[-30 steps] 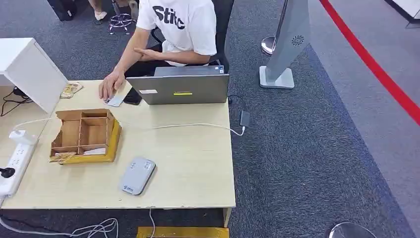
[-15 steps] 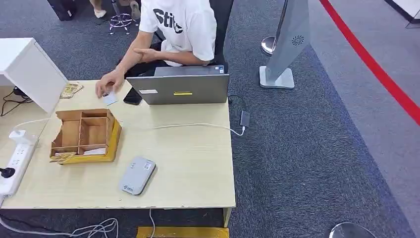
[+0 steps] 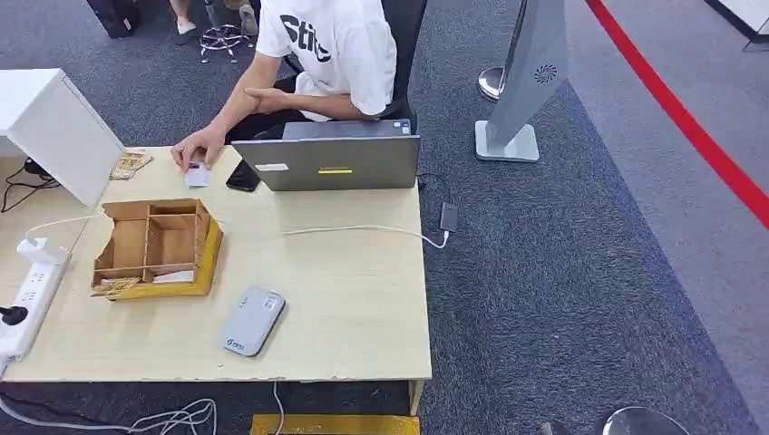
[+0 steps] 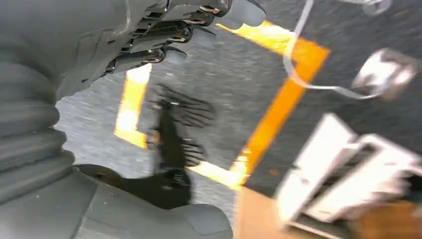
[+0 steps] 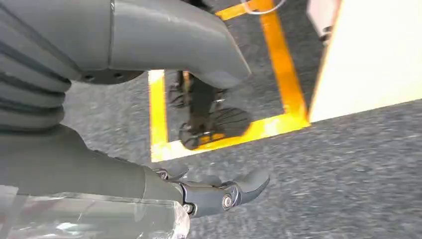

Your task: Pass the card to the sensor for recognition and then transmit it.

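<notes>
I'm looking down on the table (image 3: 363, 299), pale wood, with a person seated at its far side behind an open laptop (image 3: 331, 161). Nearer me on the left sits the wooden divided box (image 3: 156, 246), and in front of it, close to my edge, the flat grey sensor (image 3: 251, 320).

The card (image 3: 196, 177) lies on the far left of the table, just beside the laptop, with the person's hand (image 3: 193, 147) resting on it. It is well apart from the sensor and from both my arms.

My left hand (image 4: 199, 20) hangs low over the carpet and the yellow floor tape, fingers apart and extended, carrying nothing. My right hand (image 5: 219, 191) also hangs beside the table edge, fingers loosely spread and empty.

I judge the card thin, light, stiff and smooth, so it will be awkward to lift off a flat tabletop and may slide under a fingertip. I'd rather receive it edge-on from the person, pinching one short end between thumb and finger, leaving the flat face free to present over the sensor. A light grip should do; it can slip if tilted.
</notes>
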